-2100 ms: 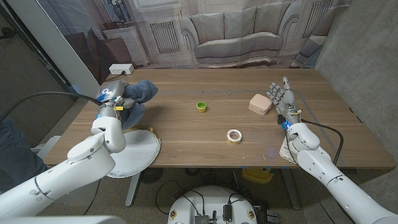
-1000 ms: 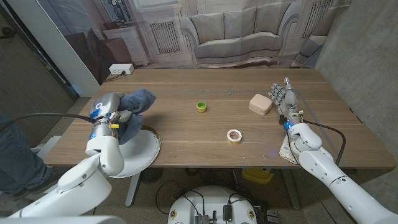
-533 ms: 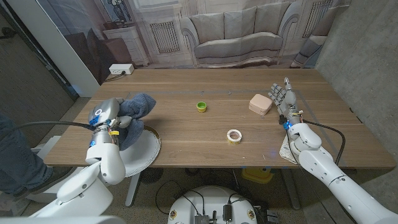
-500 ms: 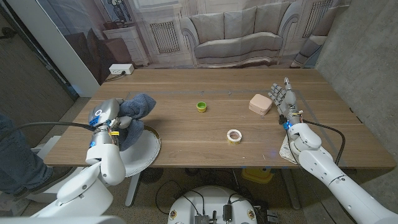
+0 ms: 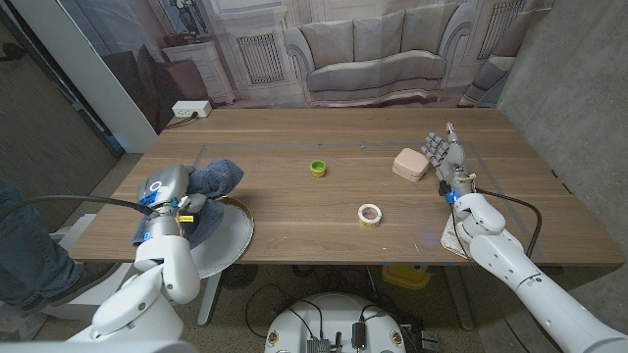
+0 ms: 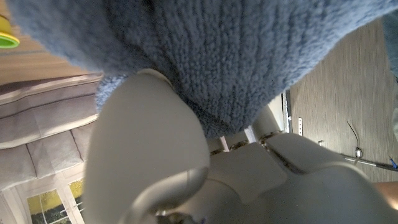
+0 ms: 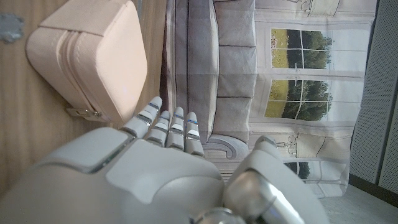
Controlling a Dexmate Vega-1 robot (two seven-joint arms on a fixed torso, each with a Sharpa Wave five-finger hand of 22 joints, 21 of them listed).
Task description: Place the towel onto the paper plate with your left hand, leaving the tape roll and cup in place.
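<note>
Holding: the left hand (image 5: 175, 201) is gripping the blue towel (image 5: 214, 178), its fingers clamped on the cloth, over the left part of the table (image 5: 314, 211).
Towel: it is hanging bunched from the left hand, sitting above the far rim of the paper plate (image 5: 228, 235); I cannot tell whether it is touching the plate. In the left wrist view the towel (image 6: 211, 56) is pressing close against the pale shell of the left hand (image 6: 155, 155).
Paper plate: it is lying at the table's near left edge, partly hidden under the left arm.
Right hand: the right hand (image 5: 446, 157) is held level above the right side of the table, fingers apart and holding nothing. In the right wrist view its fingers (image 7: 168, 127) are reaching up just beside the pink case (image 7: 93, 56).
Tape roll: the tape roll (image 5: 369, 213) is lying flat near the middle of the table, well apart from both hands.
Cup: the small green cup (image 5: 318, 168) is sitting farther back, near the table's centre.
Pink case: the pink case (image 5: 409, 164) is resting just to the left of the right hand.
</note>
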